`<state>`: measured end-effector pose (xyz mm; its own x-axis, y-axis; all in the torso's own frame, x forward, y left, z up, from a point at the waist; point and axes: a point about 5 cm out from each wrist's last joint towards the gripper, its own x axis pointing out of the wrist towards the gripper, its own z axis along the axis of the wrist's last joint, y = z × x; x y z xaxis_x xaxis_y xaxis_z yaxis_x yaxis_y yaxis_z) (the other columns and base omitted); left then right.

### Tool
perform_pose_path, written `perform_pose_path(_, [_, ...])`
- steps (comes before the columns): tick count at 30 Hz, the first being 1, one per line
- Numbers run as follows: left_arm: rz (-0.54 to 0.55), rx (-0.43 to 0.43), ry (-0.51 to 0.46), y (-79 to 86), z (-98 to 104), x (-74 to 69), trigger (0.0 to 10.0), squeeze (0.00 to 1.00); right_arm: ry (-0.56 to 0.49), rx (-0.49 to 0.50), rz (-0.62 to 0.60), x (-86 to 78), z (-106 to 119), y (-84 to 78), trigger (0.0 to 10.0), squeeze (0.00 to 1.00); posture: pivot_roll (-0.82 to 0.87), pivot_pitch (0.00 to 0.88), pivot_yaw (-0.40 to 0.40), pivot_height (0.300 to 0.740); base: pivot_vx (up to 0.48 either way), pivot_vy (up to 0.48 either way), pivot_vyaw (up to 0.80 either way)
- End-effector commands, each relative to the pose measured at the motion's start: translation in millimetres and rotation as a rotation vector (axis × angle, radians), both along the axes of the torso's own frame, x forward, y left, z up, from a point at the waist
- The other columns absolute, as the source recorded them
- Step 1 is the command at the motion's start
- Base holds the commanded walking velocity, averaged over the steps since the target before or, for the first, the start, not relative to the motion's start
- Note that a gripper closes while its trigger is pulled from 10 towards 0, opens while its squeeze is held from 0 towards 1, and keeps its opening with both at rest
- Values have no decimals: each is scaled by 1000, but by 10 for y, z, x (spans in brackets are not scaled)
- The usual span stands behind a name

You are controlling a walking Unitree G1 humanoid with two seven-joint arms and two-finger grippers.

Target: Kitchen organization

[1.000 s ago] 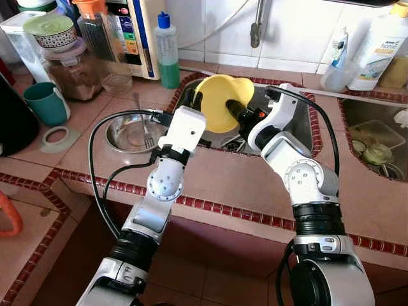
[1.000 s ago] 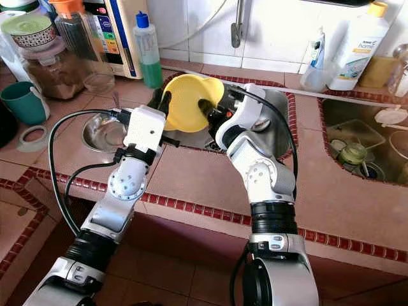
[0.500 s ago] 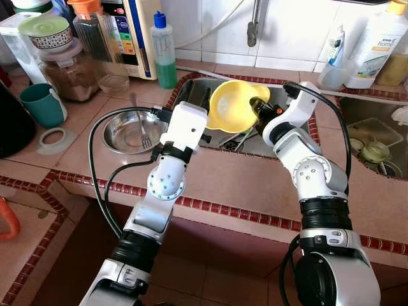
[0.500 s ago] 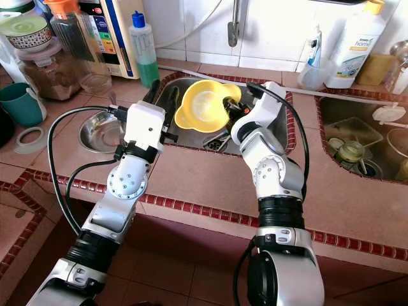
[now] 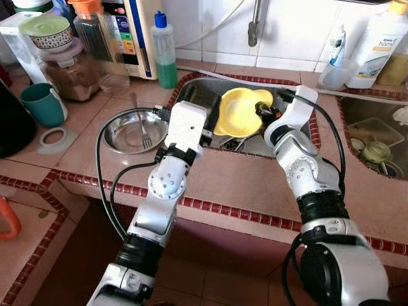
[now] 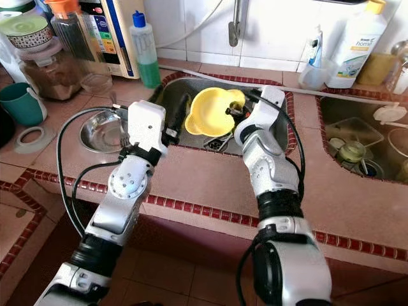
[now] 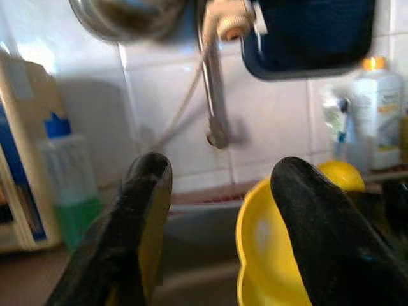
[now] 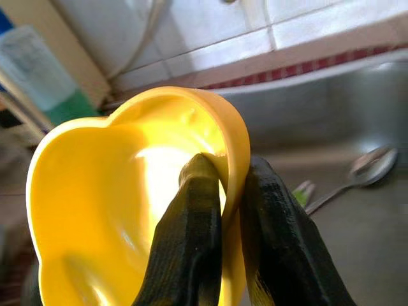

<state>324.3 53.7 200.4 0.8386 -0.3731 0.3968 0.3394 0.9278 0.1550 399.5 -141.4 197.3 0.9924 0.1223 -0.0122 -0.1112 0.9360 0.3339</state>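
Seemingly tilted leftward, yellow bowl (image 5: 239,112) is pinched by right tool (image 8: 231,191).

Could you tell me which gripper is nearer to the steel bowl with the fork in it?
Left. The left gripper hangs open over the sink's left edge, just beside the steel bowl. The right gripper is farther, over the sink, pinching the yellow bowl's rim.

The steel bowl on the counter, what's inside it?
A fork lies in the steel bowl. The left arm's cable and wrist cover the bowl's near right edge, so anything there is hidden.
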Motion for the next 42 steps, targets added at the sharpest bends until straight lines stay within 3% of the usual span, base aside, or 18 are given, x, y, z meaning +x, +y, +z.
perform_pose_path(1, [-35,-2,53,8,-82,-50,10000,1000,-40,-80,-15,52,61,-23,0,0,22,104,45,740,0,0,0])
perform_pose_path(11, [-74,14,200,163,-287,-255,10000,1000,-37,-333,-106,74,-148,-228,0,0,104,96,39,740,0,0,0])
perform_pose_path(19, [-55,36,258,251,-345,-333,10000,1000,58,-393,-81,22,-401,-232,0,0,142,87,29,740,0,0,0])
perform_pose_path(21, [-45,41,263,273,-335,-336,10000,1000,82,-393,-67,13,-448,-206,3255,0,147,85,30,740,0,0,0])
perform_pose_path(22, [-42,43,264,280,-330,-335,10000,1000,87,-397,-62,11,-458,-198,3412,0,150,84,30,740,0,0,0])
perform_pose_path(23, [-40,44,265,285,-325,-333,10000,1000,91,-394,-54,11,-465,-184,4275,0,151,84,30,740,0,0,0])
perform_pose_path(24, [-39,46,268,291,-318,-334,10000,1000,96,-392,-41,10,-475,-164,4275,0,153,83,29,740,0,0,0])
perform_pose_path(25, [-36,49,271,297,-315,-328,10000,1000,102,-384,-40,8,-485,-154,9686,0,155,83,29,740,0,0,0])
perform_pose_path(27, [-35,50,272,299,-315,-327,10000,1000,104,-382,-41,7,-488,-152,9686,0,155,83,29,740,0,0,0])
perform_pose_path(28, [-33,51,274,302,-316,-327,10000,1000,112,-374,-35,4,-501,-144,10000,114,155,82,29,740,0,0,0])
perform_pose_path(30, [-33,51,274,302,-316,-327,10000,1000,112,-374,-35,4,-501,-144,10000,114,155,82,29,740,0,0,0])
perform_pose_path(31, [-30,52,278,305,-319,-327,10000,1000,118,-366,-26,1,-513,-133,10000,780,156,81,27,740,0,0,0])
perform_pose_path(32, [-26,55,283,311,-325,-325,10000,1000,121,-361,-15,-2,-523,-116,10000,1000,156,80,26,740,0,0,0])
perform_pose_path(42, [0,88,323,342,-374,-248,10000,1000,112,-325,31,0,-518,-34,10000,1000,127,84,25,740,0,0,0])
